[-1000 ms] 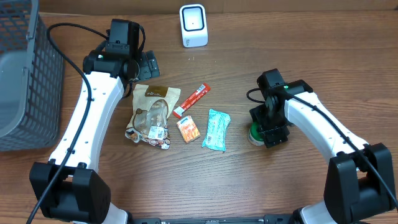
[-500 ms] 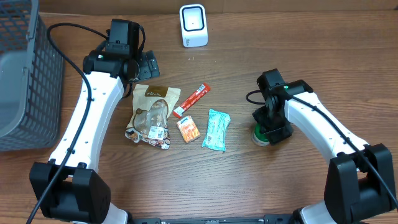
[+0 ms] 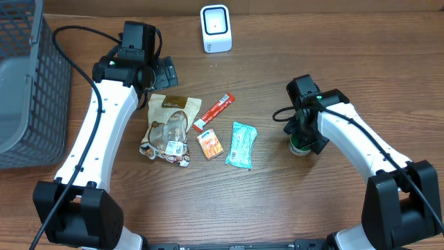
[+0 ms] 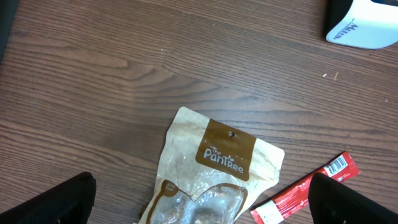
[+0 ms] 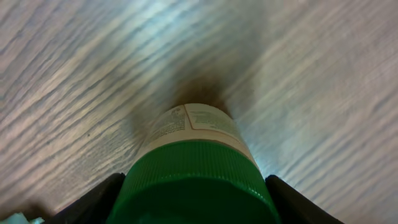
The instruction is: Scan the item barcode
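Observation:
The item in hand is a white bottle with a green ribbed cap (image 5: 196, 180). My right gripper (image 5: 196, 202) is shut on that cap, one black finger pressed against each side. From overhead the bottle (image 3: 299, 147) shows just under the right gripper (image 3: 303, 137), right of centre. The white barcode scanner (image 3: 216, 28) stands at the table's back edge; its corner (image 4: 364, 25) also shows in the left wrist view. My left gripper (image 4: 202, 199) is open above a tan Pantree snack bag (image 4: 214, 165), holding nothing.
A red stick pack (image 3: 214, 112), a small orange packet (image 3: 209, 144) and a teal packet (image 3: 241, 144) lie mid-table beside the snack bag (image 3: 168, 125). A grey mesh basket (image 3: 28, 90) fills the far left.
My right gripper narrowed onto the green cap and turned. The bottle shifted a little to the right and now points down at the table. The left arm stayed still.

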Controlling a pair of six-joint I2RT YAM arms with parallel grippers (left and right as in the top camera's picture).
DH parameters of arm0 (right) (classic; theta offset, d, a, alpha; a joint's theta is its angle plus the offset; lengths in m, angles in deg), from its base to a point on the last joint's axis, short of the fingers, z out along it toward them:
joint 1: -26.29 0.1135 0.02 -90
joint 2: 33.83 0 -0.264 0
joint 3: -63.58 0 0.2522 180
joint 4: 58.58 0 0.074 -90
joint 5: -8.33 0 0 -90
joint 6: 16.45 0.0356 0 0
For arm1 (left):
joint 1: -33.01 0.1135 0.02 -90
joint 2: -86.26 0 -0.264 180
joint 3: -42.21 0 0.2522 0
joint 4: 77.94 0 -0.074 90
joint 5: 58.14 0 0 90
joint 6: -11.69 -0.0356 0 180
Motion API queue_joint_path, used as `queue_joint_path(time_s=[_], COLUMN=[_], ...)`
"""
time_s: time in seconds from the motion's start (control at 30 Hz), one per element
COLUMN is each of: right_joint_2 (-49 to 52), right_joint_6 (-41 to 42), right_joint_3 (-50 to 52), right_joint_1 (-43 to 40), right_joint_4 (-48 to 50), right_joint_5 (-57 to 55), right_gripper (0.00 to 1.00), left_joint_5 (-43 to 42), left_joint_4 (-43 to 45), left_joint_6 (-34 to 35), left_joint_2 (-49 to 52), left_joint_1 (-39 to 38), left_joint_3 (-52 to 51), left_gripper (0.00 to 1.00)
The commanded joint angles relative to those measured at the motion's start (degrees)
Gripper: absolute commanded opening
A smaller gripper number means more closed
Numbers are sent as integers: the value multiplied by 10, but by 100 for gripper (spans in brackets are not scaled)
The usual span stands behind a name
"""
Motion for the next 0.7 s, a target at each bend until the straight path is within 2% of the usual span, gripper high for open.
queue_joint_path(time_s=[0.0,0.23,0.67], right_joint_2=[-7,-7,-7], right_joint_6=[-109,-226,-516], right_joint_3=[0,0,0], right_joint_1=[-2,-2,-2], right_joint_4=[16,59,97], right_joint_5=[-21,-21,5], right_gripper=[51,51,55], left_joint_5=[4,4,4], left_joint_4=[0,0,0], left_joint_6=[4,4,4], left_joint_2=[-1,-1,-1], left_joint_1=[-1,-1,-1], left_joint_3=[8,8,8], left_gripper=[100,100,100])
